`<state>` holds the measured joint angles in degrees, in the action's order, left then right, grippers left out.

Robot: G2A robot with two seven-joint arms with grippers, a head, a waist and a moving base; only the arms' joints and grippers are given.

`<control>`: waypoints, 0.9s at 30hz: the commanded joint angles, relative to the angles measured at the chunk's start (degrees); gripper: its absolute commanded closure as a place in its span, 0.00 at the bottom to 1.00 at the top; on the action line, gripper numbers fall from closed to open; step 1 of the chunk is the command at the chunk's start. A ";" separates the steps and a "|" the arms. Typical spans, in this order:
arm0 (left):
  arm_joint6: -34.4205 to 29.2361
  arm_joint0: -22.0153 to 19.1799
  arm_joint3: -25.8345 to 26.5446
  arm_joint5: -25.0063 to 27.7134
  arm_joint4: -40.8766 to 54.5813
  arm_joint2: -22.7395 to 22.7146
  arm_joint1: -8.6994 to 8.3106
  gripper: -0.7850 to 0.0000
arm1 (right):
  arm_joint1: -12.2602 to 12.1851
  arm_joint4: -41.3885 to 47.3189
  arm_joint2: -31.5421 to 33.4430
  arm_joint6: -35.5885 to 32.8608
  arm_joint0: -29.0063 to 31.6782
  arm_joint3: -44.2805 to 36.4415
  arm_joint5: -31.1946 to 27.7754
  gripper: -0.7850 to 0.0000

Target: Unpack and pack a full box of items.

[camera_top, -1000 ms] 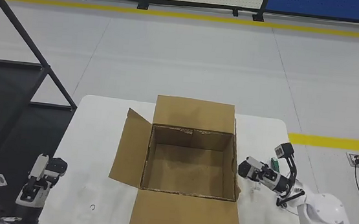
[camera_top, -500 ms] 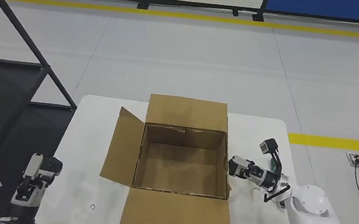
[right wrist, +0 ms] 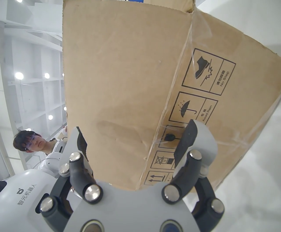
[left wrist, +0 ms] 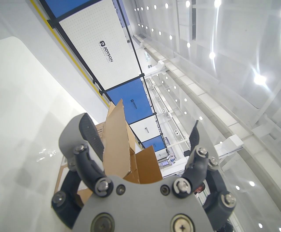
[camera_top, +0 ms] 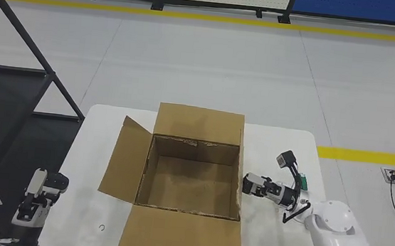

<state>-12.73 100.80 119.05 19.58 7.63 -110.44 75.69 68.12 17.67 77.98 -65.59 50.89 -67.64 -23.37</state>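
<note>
Cardboard box (camera_top: 188, 186) sits upright (flaps (camera_top: 199, 122) splayed), mouth facing up.

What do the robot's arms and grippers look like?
The left gripper and right gripper each have two curved grey fingers with black ribbed pads, joined by dark levers and silver screws to a grey plate. The right arm has a smooth, rounded white shell, with thin black cables looping at its wrist. The left arm is white and grey.
</note>
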 commanded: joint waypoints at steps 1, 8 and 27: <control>-0.09 0.00 0.02 0.03 -0.02 0.09 -0.01 0.00 | -0.10 -0.14 -0.06 0.14 0.05 -0.35 -0.06 0.00; -0.50 -0.02 0.10 -0.01 -0.17 0.36 -0.06 0.00 | -1.95 -8.33 5.37 4.68 2.47 -6.29 1.16 0.00; -0.50 -0.45 0.13 -0.34 -0.39 1.17 -0.16 0.00 | -6.22 -56.98 12.32 10.74 15.14 -33.20 25.05 0.00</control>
<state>-13.24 100.39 119.11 19.31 7.26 -109.38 75.54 61.96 -36.62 90.98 -54.52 66.01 -100.72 1.16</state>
